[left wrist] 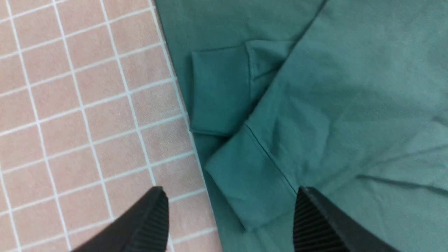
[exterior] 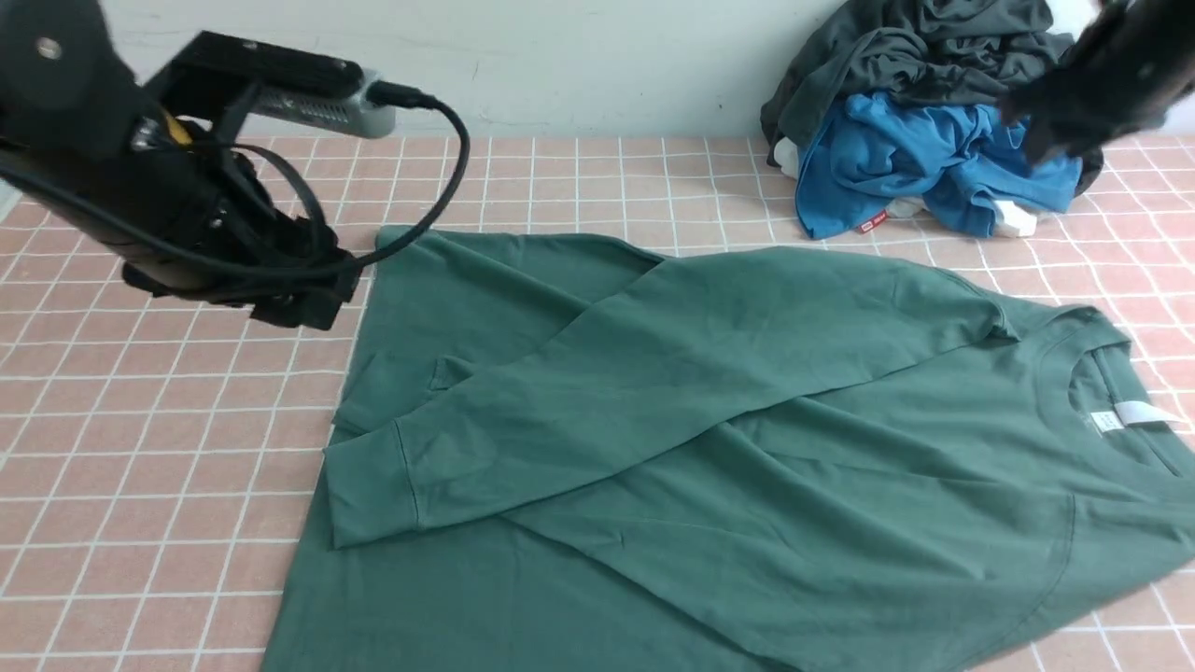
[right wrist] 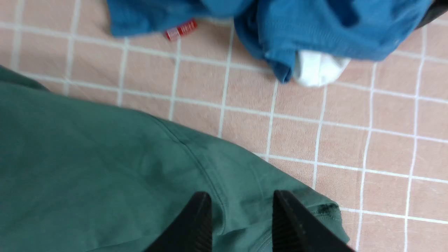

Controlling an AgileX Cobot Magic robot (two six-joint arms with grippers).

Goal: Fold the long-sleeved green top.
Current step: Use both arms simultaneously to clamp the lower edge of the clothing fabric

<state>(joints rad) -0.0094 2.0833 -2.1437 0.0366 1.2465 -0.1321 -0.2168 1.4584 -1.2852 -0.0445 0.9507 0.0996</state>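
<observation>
- Nearest the lens, the green long-sleeved top [exterior: 709, 401] lies flat across the middle of the pink grid-patterned table cover [exterior: 140, 485], hem end to the left and neck to the right. Its matte cotton knit looks soft and limp, with only shallow creases.
- Out at the hem end, the left gripper [left wrist: 231, 196] hovers with its ribbed black pads spread wide. Nothing is caught between them.
- Just beneath it, two ribbed cuffs stack up: the upper cuff [left wrist: 245, 182] partly covers the lower cuff [left wrist: 217, 91]. Both sleeves lie crossed over the body.
- Judging by this lie, the sleeve fold is laid down and the body fold is not yet begun.
- The next move likely calls for pinching through several limp layers at the hem end and the shoulder end. The cloth would then need carrying low and evenly, so the loose sleeves do not slide off.
- Further right, the crew-neck collar [exterior: 1111, 373] curves in a thick ribbed band around a small white neck label [exterior: 1134, 413].
- Above the shoulder seam, the right gripper [right wrist: 242, 196] has its jaws parted a moderate way and holds nothing. In the front view it sits raised and blurred.
- Behind it, well apart from the top, a rumpled heap holds a bright blue garment [exterior: 924, 159] under a charcoal-grey garment [exterior: 915, 47].
</observation>
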